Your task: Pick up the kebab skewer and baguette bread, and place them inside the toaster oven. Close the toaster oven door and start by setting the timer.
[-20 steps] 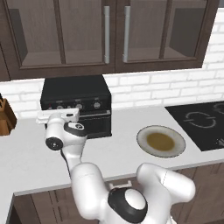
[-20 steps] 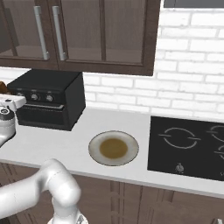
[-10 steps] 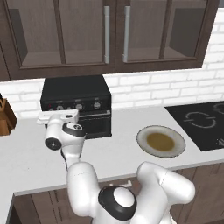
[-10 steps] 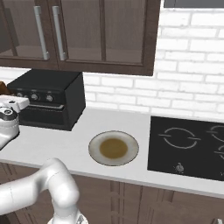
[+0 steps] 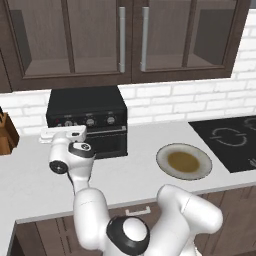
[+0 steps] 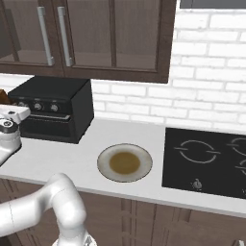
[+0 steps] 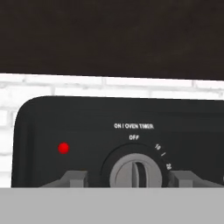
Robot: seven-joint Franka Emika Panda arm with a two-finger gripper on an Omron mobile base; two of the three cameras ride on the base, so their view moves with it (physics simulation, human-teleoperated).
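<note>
Toaster oven (image 5: 87,120): black box on the white counter (image 5: 30,185) against the brick wall, below dark glass-front cabinets (image 5: 130,40); its lower left front is covered by the robot's hand in the left base view.
Toaster oven door (image 6: 48,129): appears shut, flush with the front; handle a silver bar across its top.
Timer knob (image 7: 135,173): silver dial under "ON / OVEN TIMER", pointer upright toward "OFF"; its lower half is cut off at the hand view's bottom edge.
Red light (image 7: 64,148): lit dot left of the knob.
Gripper (image 7: 131,179): fingertips stand either side of the knob, partly open; contact with the knob cannot be told, since the tips are cropped.
Kebab skewer, baguette bread: nothing seen through the dark door.
Plate (image 5: 183,161): round, brownish centre, on the counter right of the oven.
Cooktop (image 6: 206,156): black, cut off at the right edge.
Wooden block (image 5: 6,135): brown, cut off at the left edge.
</note>
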